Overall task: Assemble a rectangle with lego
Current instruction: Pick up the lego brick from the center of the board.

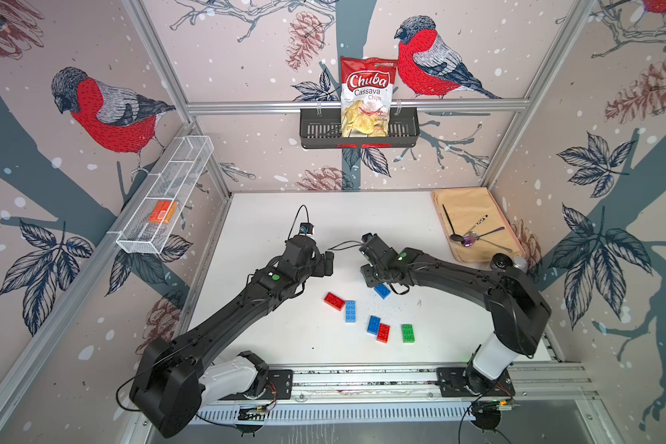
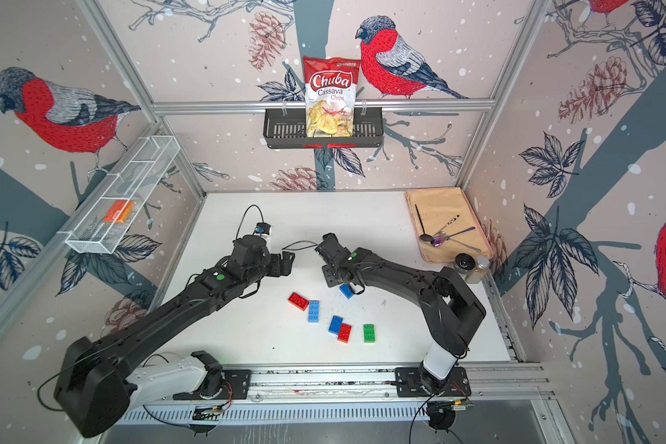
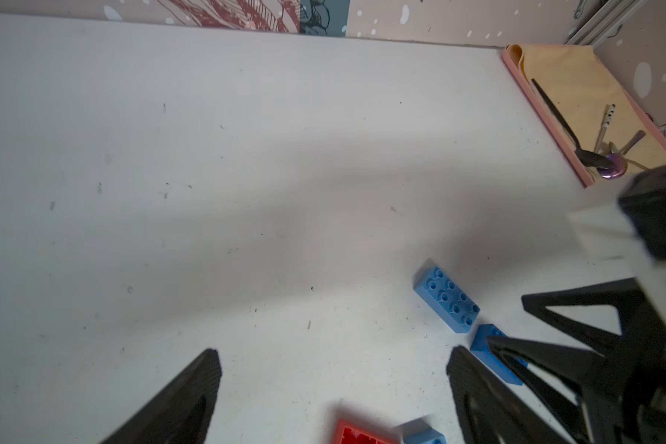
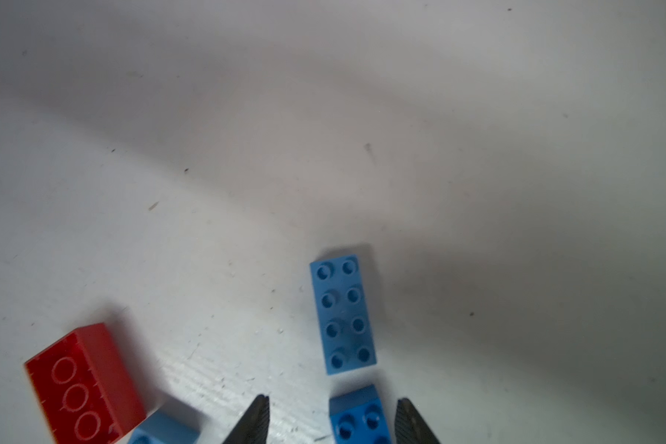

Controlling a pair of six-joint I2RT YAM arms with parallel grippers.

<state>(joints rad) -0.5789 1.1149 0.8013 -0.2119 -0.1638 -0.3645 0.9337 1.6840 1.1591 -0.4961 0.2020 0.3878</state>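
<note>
Plastic lego (image 1: 373, 325) lies scattered, unassembled; left jaws gape empty, right jaws hover above a blue brick (image 4: 356, 419), apparently ungripped.

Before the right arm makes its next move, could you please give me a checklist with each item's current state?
1. The dark blue brick sits between the right jaws: not ok; it lies on the table below them.
2. Right jaws shut on it: not ok; they are part open above it.
3. It meets the light blue brick ahead: not ok; a small gap separates them.
4. The left jaws are wide open and empty: ok.
5. Rectangle complete: not ok; the green brick lies alone.
</note>
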